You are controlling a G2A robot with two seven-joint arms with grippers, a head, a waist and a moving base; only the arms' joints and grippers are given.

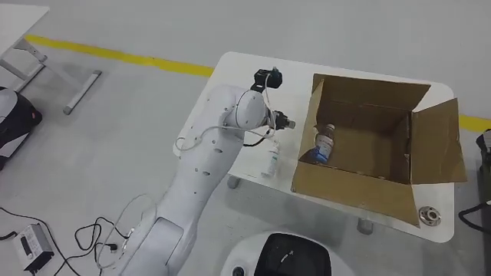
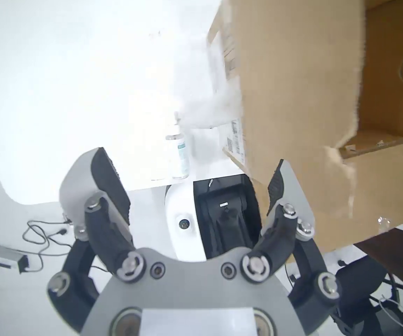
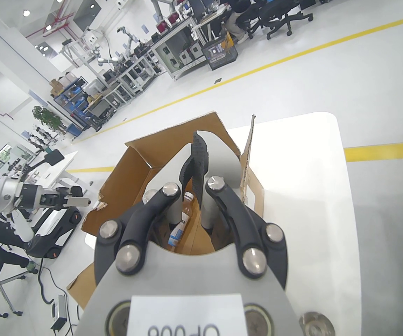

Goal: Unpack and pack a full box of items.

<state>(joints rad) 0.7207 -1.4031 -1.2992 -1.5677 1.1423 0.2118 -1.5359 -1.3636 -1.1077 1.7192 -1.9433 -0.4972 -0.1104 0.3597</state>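
An open cardboard box (image 1: 360, 185) stands on the right half of the white table (image 1: 245, 77). Inside it lies a clear bottle (image 1: 325, 141) with brownish liquid and a blue label. A small white bottle (image 1: 271, 159) sits on the table left of the box, near the front edge. My left gripper (image 1: 289, 123) hovers open and empty beside the box's left wall; in the left wrist view the left gripper (image 2: 190, 167) frames the white bottle (image 2: 180, 155) with the box (image 2: 292, 71) alongside. My right gripper (image 3: 198, 145) is shut on nothing, off to the right of the box (image 3: 131, 162).
A small round metal part (image 1: 430, 215) lies at the table's front right corner, also visible as the metal part (image 3: 315, 323) beside the right wrist. The box flaps stand up on the left and fold out on the right. Bare tabletop (image 3: 310, 194) lies beside the box.
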